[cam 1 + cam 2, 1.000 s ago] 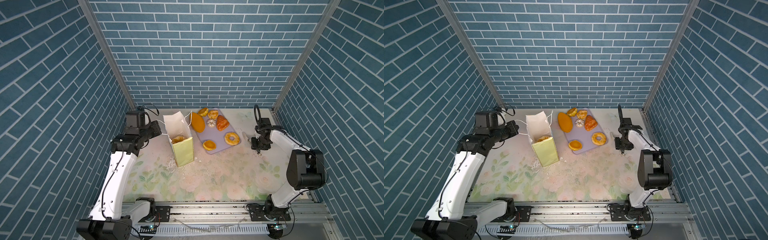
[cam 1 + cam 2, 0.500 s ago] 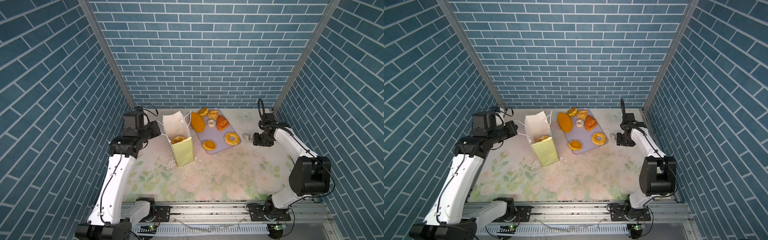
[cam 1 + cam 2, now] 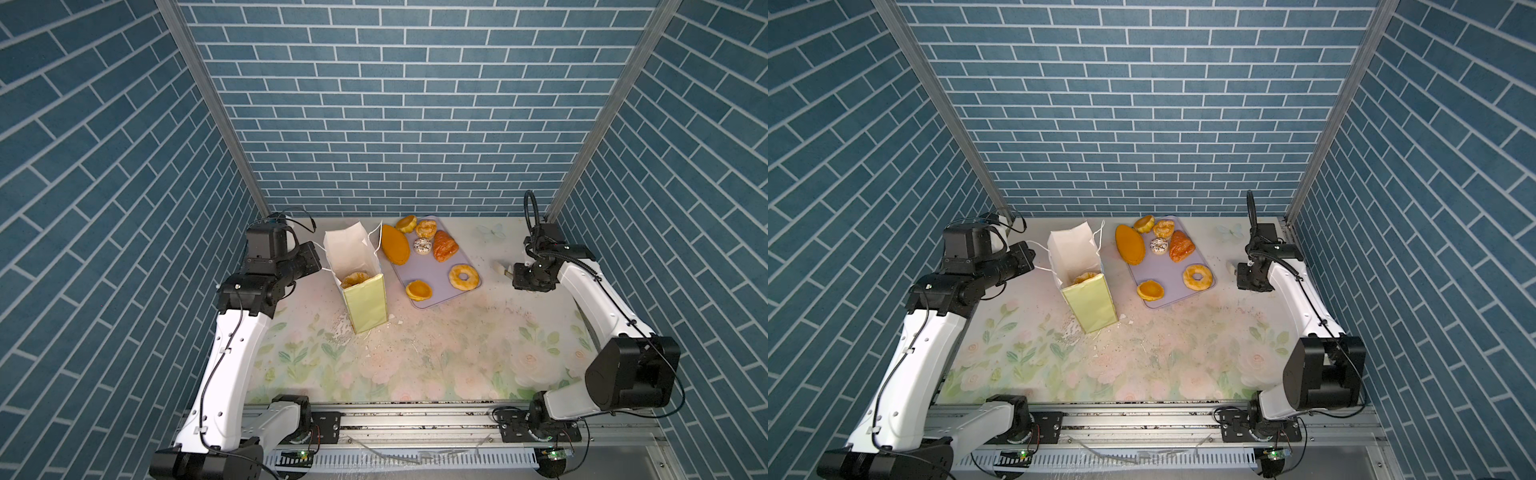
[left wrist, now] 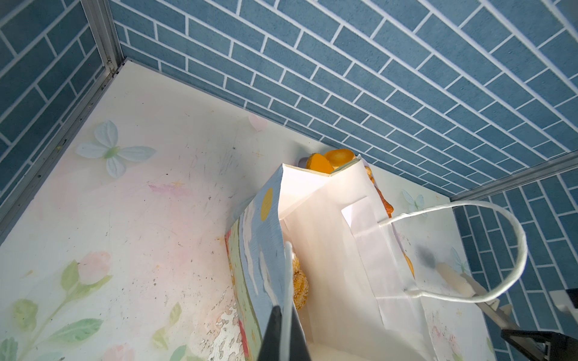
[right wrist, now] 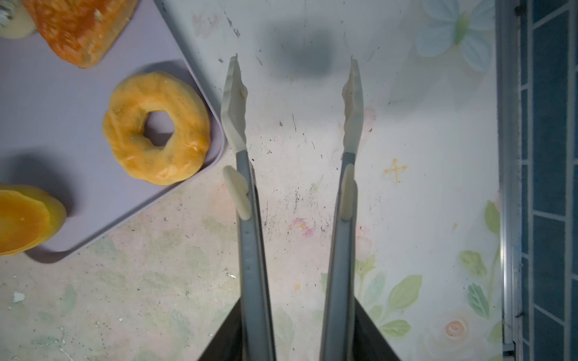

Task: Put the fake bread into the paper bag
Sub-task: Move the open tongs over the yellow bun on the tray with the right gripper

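Right gripper (image 5: 297, 331): jaws pressed against the outside of the two arms of the tongs (image 5: 247, 225), holding them. Tong arms are spread, white tips apart, nothing between them. The tips hang over bare table (image 3: 415, 353), one just beside the corner of the lavender tray (image 3: 432, 268) where the ring doughnut (image 5: 156, 128) lies. Cannot tell if the tips touch the table.

Left gripper (image 4: 283, 331): closed, pinching the paper bag (image 3: 368, 305) by its near cord handle (image 4: 286, 275). The other handle (image 4: 516, 250) loops free.

Bag stands upright on the table, left of the tray and near it, mouth open, white lining showing. One sugar-speckled piece of fake bread (image 3: 355, 279) sits inside against the pale yellow-green end.

On the tray, in both top views:
- long oval loaf (image 3: 395, 249), overhanging the edge nearest the bag
- small bun (image 3: 406, 223) at the far corner
- twisted pastry (image 3: 426, 228) beside it
- speckled ball (image 3: 423, 246)
- croissant (image 3: 445, 246)
- ring doughnut, near corner
- round orange bun (image 3: 418, 289), near edge

Crumbs and scuffs on the floral table surface around the bag's base.
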Available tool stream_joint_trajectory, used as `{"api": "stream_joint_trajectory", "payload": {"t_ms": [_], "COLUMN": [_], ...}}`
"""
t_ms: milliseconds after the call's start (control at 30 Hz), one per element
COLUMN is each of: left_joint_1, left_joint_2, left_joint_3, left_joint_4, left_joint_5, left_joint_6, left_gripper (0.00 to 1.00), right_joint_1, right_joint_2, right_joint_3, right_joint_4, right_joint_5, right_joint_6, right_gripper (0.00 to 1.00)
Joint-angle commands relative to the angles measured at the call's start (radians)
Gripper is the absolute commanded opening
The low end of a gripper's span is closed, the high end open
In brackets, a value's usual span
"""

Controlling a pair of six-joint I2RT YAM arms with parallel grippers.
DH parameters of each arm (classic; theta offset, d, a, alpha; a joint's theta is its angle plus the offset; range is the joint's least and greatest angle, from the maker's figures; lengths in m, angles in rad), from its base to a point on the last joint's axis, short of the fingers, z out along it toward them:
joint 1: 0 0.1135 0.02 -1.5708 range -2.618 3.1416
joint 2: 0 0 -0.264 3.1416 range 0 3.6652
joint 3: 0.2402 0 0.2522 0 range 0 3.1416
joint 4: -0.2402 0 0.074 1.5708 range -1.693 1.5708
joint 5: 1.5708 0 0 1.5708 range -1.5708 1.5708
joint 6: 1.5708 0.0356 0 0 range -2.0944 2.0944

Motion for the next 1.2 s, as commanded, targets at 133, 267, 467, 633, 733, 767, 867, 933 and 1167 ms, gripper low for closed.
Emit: {"api": "stream_joint_trajectory", "payload": {"t_ms": [133, 267, 467, 633, 733, 767, 867, 933, 1167], "left_joint_1": [-0.005, -0.005, -0.005, -0.005, -0.005, -0.005, -0.005, -0.005, -0.005], "left_joint_2": [0.004, 0.009, 0.007, 0.003, 0.003, 0.004, 0.004, 0.004, 0.004], "left_joint_3": [0.016, 0.017, 0.02, 0.019, 0.02, 0.019, 0.02, 0.019, 0.02], "left_joint_4": [-0.013, -0.01, -0.015, -0.018, -0.017, -0.017, -0.017, -0.016, -0.015], "left_joint_5": [-0.018, -0.014, -0.017, -0.02, -0.021, -0.019, -0.018, -0.018, -0.017], "left_joint_6": [0.009, 0.007, 0.007, 0.008, 0.009, 0.008, 0.009, 0.009, 0.009], "left_gripper": [0.0, 0.0, 0.0, 0.0, 0.0, 0.0, 0.0, 0.0, 0.0], "right_joint_1": [0.104, 0.199, 0.294, 0.379, 0.423, 0.434, 0.461, 0.477, 0.518], "right_joint_2": [-0.081, -0.038, 0.039, 0.077, 0.078, 0.078, 0.083, 0.088, 0.14], "right_joint_3": [0.106, 0.158, 0.23, 0.264, 0.252, 0.248, 0.24, 0.235, 0.242], "right_joint_4": [-0.08, -0.111, -0.121, -0.144, -0.137, -0.135, -0.131, -0.125, -0.124], "right_joint_5": [-0.068, -0.059, -0.09, -0.145, -0.154, -0.157, -0.163, -0.174, -0.172], "right_joint_6": [-0.073, -0.114, -0.147, -0.178, -0.185, -0.184, -0.179, -0.179, -0.182], "right_gripper": [0.46, 0.46, 0.46, 0.46, 0.47, 0.47, 0.48, 0.48, 0.5]}}
